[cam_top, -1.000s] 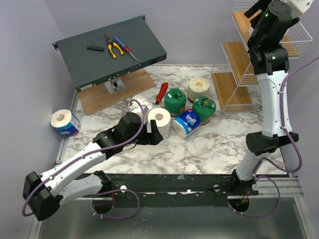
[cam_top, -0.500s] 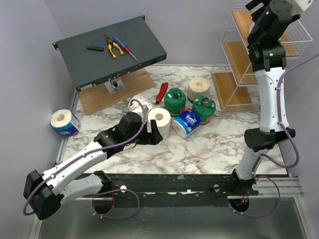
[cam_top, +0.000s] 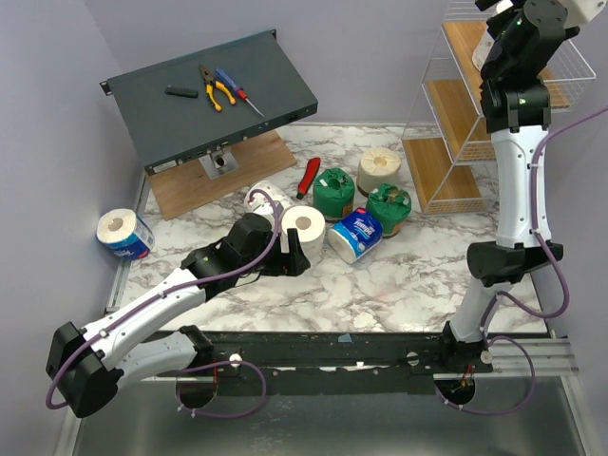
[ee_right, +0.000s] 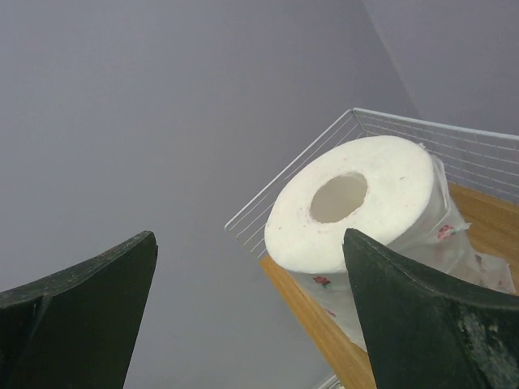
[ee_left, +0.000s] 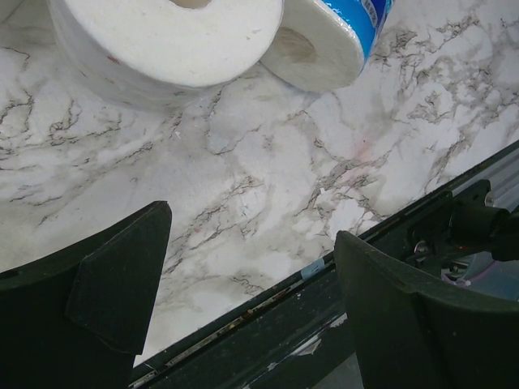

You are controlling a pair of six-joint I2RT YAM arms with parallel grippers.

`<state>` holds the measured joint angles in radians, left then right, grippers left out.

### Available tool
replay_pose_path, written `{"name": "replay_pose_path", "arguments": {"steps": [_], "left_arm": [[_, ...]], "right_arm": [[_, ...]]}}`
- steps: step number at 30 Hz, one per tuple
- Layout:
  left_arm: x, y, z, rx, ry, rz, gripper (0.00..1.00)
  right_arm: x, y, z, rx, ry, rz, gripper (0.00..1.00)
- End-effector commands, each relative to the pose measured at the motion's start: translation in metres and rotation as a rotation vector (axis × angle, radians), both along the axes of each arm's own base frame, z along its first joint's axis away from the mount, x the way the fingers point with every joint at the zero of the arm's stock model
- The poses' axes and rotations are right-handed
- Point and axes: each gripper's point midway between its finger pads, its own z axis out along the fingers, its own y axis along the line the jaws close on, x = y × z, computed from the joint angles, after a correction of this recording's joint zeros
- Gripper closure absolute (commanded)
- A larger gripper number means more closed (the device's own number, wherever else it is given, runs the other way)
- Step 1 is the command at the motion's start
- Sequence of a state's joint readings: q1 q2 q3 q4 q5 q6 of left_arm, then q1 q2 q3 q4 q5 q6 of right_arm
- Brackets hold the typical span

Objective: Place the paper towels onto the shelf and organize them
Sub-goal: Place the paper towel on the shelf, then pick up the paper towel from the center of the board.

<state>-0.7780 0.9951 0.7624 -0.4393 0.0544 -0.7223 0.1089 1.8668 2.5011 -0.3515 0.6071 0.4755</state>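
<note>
White pink-specked roll (ee_right: pixel 381 174) sits on the shelf (ee_right: pixel 486 223), top wooden tier, against the wire side; my right tool (ee_right: pixel 250 243) hangs before it, fingers spread, gripping nothing; left tool (ee_left: pixel 253 235) (also spread, empty) hovers over the marble counter (ee_left: pixel 268 154), near another white roll (ee_left: pixel 162 40).

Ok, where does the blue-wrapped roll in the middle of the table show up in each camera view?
Top external: the blue-wrapped roll lies on its side near the picture's middle, just right of the upright white roll.
Left wrist: at the top edge, right of centre, with its white end face showing.
Right wrist: not in it.
Shared landmark: the white roll, directly left of it in both views.
</note>
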Motion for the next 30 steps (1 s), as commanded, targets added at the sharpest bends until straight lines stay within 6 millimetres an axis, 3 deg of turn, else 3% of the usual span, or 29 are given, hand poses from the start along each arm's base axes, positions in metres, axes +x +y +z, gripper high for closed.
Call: {"name": "replay_pose_path", "arguments": {"steps": [1,6,10,14,19,22,25,30], "left_arm": [[0.006,-0.003,0.013,-0.017,-0.022,0.003,0.14],[0.006,-0.003,0.014,-0.017,-0.024,0.004,0.14],[0.007,-0.004,0.016,-0.028,-0.031,0.004,0.14],[0.006,-0.006,0.017,-0.048,-0.033,0.0,0.14],[0.004,-0.006,0.02,-0.068,-0.04,0.003,0.14],[0.003,-0.004,0.022,-0.082,-0.049,0.007,0.14],[0.002,-0.003,0.024,-0.095,-0.054,0.013,0.14],[0.0,0.002,0.025,-0.098,-0.063,0.027,0.14]], "right_arm": [[0.006,0.006,0.008,0.019,-0.046,0.047,0.0],[-0.004,0.011,0.023,0.033,-0.087,0.082,0.0],[-0.024,0.012,0.041,0.035,-0.125,0.104,0.0],[-0.042,0.017,0.046,0.04,-0.117,0.143,0.0],[-0.068,0.046,0.044,0.016,-0.073,0.201,0.0],[-0.08,0.085,0.031,-0.033,0.004,0.239,0.0],[-0.089,0.124,0.005,-0.074,0.096,0.299,0.0],[-0.114,0.161,-0.05,-0.151,0.232,0.32,0.0]]}}
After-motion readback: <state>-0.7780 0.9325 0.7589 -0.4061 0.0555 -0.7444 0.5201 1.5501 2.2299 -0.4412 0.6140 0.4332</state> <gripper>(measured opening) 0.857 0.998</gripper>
